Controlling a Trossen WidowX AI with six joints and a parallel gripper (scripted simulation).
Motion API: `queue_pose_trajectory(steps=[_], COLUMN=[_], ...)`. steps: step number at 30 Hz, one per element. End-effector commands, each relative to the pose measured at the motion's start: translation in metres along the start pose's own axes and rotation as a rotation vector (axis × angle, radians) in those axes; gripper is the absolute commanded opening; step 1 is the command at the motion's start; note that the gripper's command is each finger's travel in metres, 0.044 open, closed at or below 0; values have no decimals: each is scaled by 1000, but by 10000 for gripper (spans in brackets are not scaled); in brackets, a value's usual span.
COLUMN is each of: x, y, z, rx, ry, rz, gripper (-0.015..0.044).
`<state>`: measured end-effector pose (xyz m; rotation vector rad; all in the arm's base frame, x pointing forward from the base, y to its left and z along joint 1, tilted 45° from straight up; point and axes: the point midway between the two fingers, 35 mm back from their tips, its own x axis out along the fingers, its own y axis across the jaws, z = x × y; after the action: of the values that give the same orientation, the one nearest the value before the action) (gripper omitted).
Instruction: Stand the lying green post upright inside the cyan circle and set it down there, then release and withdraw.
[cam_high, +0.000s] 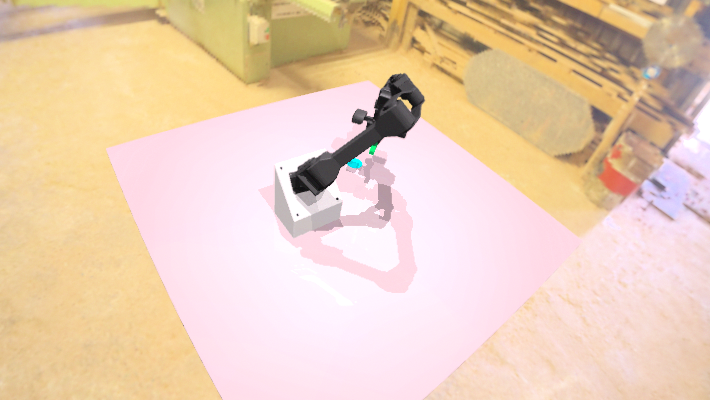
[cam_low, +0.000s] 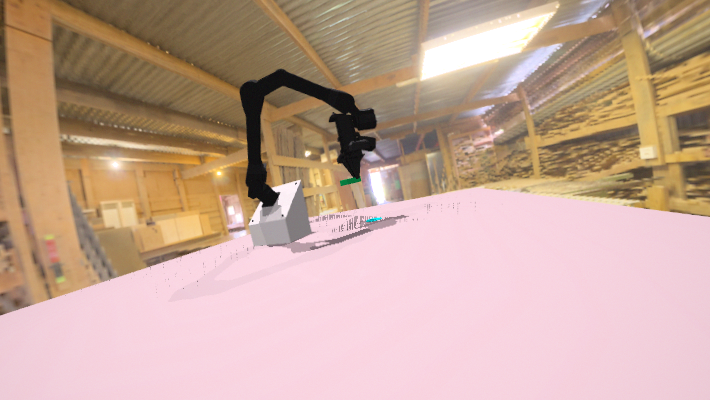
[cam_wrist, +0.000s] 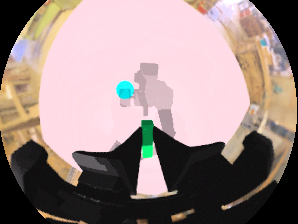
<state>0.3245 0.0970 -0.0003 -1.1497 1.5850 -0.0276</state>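
Base (cam_high: 300, 220): a grey block on the pink bench (cam_high: 200, 250). All places below are told from it.
Circle (cam_high: 354, 163): cyan, on the bench just right of the base.
Post (cam_low: 350, 182): green, up in the air, right of the base. It looks flat, not standing.
Pincer (cam_low: 351, 176): pinching the post, which pokes out past its tips.
Risk: the post may tip over if let go while flat or tilted. It may also land outside the circle, as the pincer seems a bit off to the side.
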Motion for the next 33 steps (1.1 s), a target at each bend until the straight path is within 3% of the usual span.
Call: queue_pose_trajectory(steps=[1, 22, 33], x=[3, 9, 12], y=[12, 65, 68], z=[9, 52, 53], rx=[-100, -550, -561], ry=[12, 21, 10], rz=[5, -5, 19], gripper=[23, 23, 23])
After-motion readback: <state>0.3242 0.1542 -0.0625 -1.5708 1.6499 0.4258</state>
